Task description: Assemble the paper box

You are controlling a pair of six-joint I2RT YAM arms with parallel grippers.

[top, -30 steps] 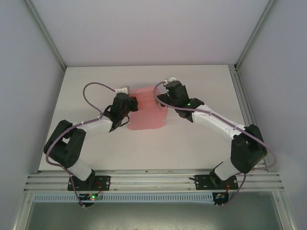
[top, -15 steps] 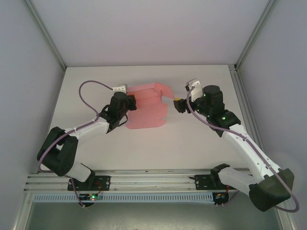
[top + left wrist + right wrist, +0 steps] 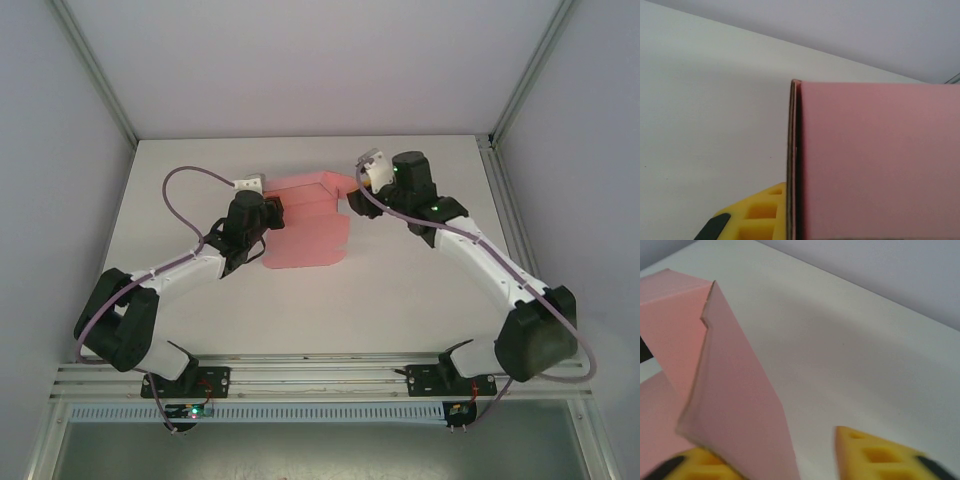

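Your right tool is back, narrowing around the paper box's raised flap, ready to fold; your left tool clamps the box's opposite edge.

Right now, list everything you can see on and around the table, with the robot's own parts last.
table: one, white, under everything
paper box: one, pale pink, far middle of the table, partly folded, flap raised on its right
frame rails: silver, along the near edge
left arm: one, white and black, reaching to the box's left edge
right arm: one, white and black, reaching to the raised flap
left claw: one, yellow, shut on the box's left edge
right claw: one, yellow, open around the flap
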